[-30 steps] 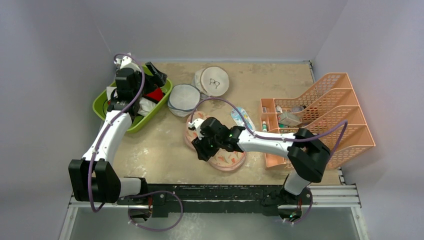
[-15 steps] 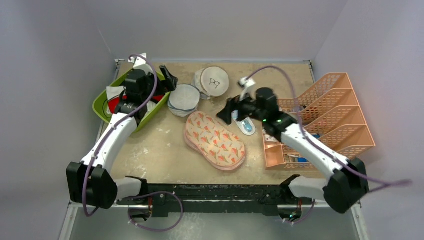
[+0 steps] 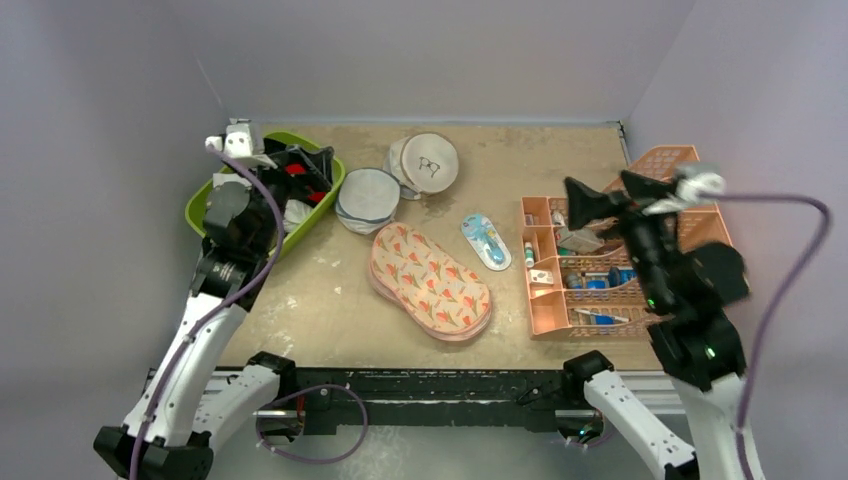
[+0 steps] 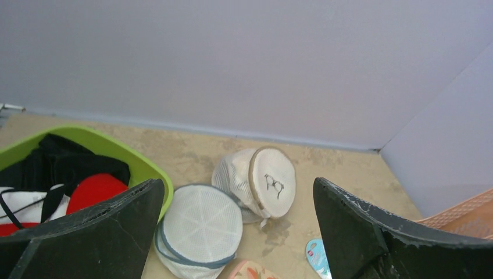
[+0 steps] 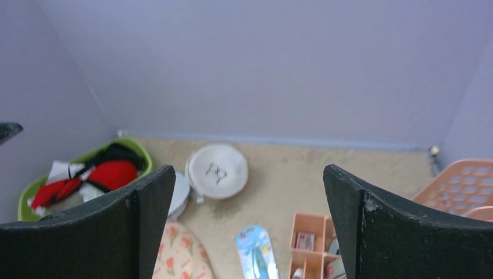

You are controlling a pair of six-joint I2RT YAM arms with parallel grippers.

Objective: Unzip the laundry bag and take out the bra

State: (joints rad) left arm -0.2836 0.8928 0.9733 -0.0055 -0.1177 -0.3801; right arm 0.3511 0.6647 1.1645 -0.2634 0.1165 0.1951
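Both arms lifted since half a second ago. Left gripper [image 4: 237, 183], frame's upper left: jaws wide, empty, above green bin [image 3: 200, 215] holding the bra [image 4: 96, 190]. Laundry bag [image 3: 430, 282] centre, flat, zip unclear. Right gripper [image 5: 249, 170] wide, empty, over orange organiser [image 3: 600, 290]. Removal looks done. Table [image 3: 520, 150] beige, stained; walls plain lilac.

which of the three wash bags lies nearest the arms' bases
The peanut-shaped floral laundry bag; the round mesh bag and the glasses-drawing bag lie farther back.
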